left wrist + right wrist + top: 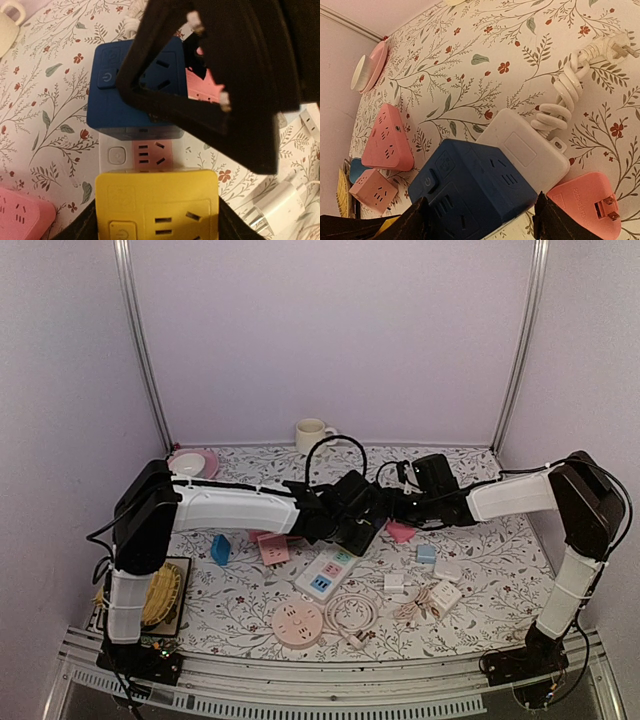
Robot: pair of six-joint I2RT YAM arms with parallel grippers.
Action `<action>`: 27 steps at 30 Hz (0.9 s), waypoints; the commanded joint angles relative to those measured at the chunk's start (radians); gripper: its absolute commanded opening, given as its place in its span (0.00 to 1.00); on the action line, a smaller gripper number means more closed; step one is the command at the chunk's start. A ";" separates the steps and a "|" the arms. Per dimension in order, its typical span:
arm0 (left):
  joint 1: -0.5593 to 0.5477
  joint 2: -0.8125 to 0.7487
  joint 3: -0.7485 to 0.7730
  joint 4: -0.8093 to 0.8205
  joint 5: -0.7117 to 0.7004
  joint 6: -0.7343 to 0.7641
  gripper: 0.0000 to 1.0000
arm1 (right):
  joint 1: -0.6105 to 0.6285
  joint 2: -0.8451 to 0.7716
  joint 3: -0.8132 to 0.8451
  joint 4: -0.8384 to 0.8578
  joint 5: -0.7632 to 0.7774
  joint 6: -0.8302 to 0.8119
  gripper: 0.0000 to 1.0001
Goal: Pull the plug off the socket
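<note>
**Two Arms, One Loose Plug**

The left jaws are clamped on the yellow plug block [156, 200], with one dark side pressed against each side of it. This block is the nearest thing in the left wrist view. It is held above the white socket strip [116, 156], which lies flat on the flowery bench [480, 560].

Next along the strip is one bare pink socket [152, 152]. Just past that sits the blue plug block [107, 107], pushed into the strip. The right jaws stand one on each side of the blue block. I cannot tell if they are squeezing it or only sitting close to it.

I think the yellow block is the plug to pull. The blue one looks like the thing to hold so the strip does not lift. To do this well, the left jaws should squeeze the flat sides of the yellow block hard. Then they should lift straight up, away from the strip. The right jaws should press down so the strip does not come up too. The two arms are very close, so go slow and do not bump.

Farther off, the strip's white cord [565, 95] lies curled up, and a cup [312, 434] stands at the back.
</note>
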State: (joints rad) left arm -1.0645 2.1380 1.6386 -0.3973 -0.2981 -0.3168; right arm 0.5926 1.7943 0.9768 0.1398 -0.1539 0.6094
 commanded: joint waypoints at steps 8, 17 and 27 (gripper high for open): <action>0.034 -0.136 -0.066 0.122 0.138 -0.055 0.28 | 0.003 0.024 -0.041 -0.125 0.030 -0.014 0.72; 0.082 -0.161 -0.119 0.159 0.229 -0.097 0.28 | 0.003 0.025 -0.047 -0.125 0.033 -0.013 0.72; 0.077 -0.288 -0.214 0.183 0.111 -0.123 0.28 | 0.003 -0.005 -0.049 -0.131 0.035 -0.016 0.72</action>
State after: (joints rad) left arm -0.9882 1.9289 1.4742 -0.2668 -0.1341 -0.4152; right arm 0.5945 1.7908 0.9710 0.1444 -0.1593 0.6102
